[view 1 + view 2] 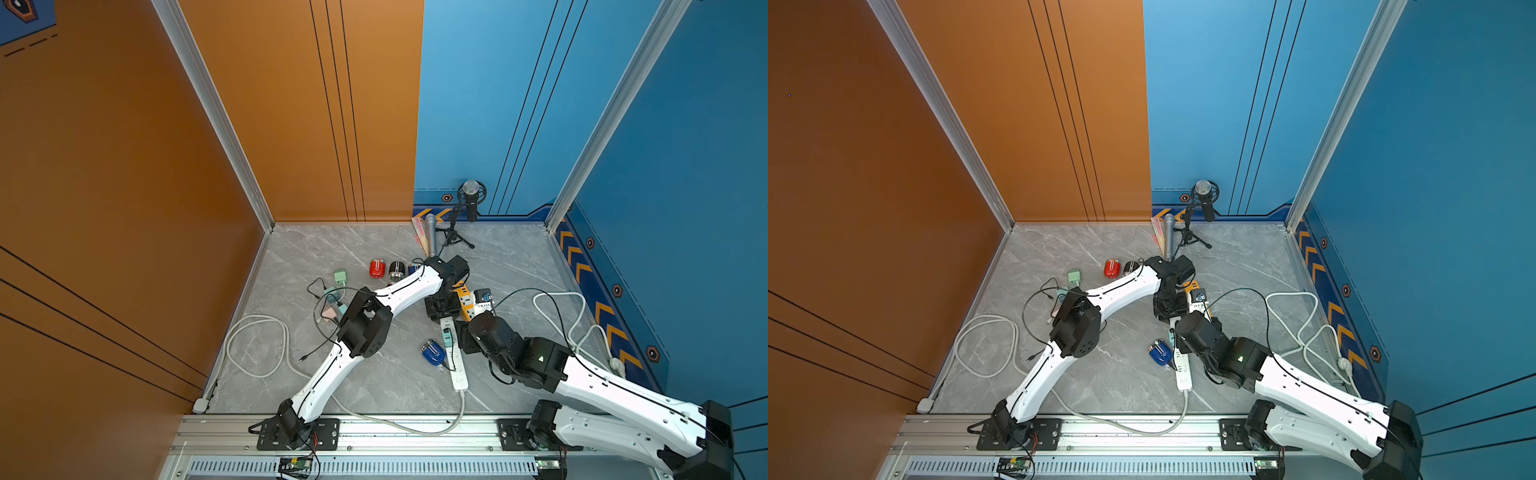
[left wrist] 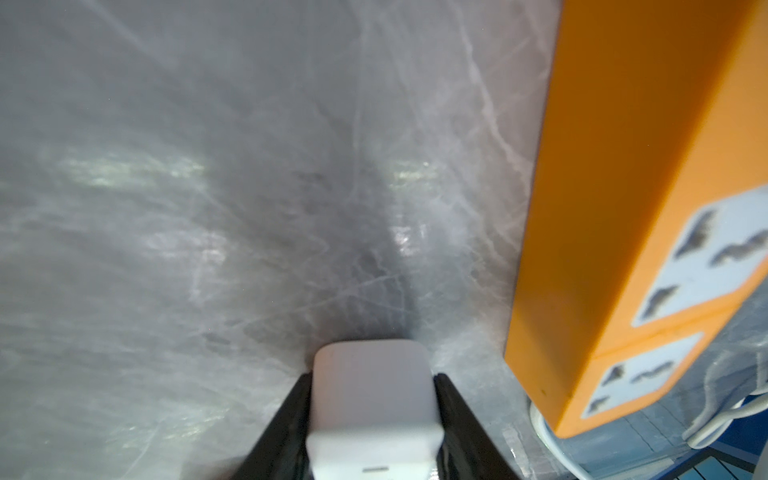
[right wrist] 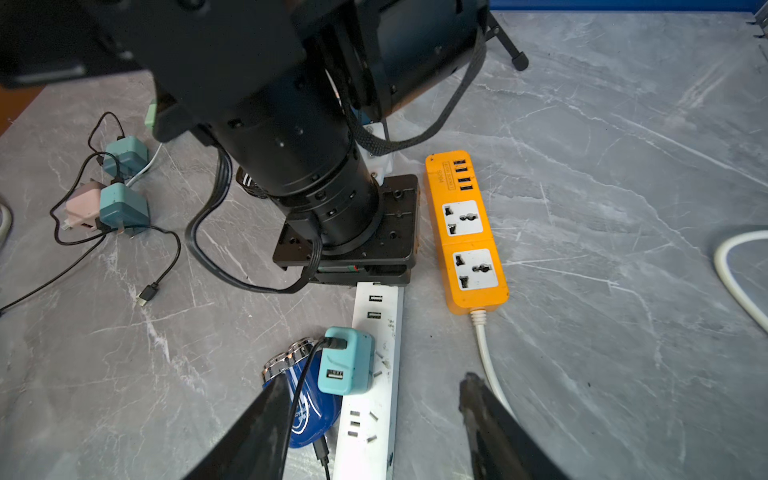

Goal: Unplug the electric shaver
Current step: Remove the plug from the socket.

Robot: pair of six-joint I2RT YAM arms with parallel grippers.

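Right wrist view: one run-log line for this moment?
left hand: holds long white power strip | right hand: open near plugged teal charger

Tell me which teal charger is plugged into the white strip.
The teal charger beside the blue shaver; the other two lie loose by the pink charger.

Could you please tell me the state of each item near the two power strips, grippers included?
Teal square charging adapter: plugged into the long white plastic power strip.
Thin black cable: plugged into the adapter.
Blue electric shaver: lying beside the white strip.
Orange plastic power strip: both sockets empty.
Left gripper: shut on the white strip's end.
Right gripper: open, close to the adapter.
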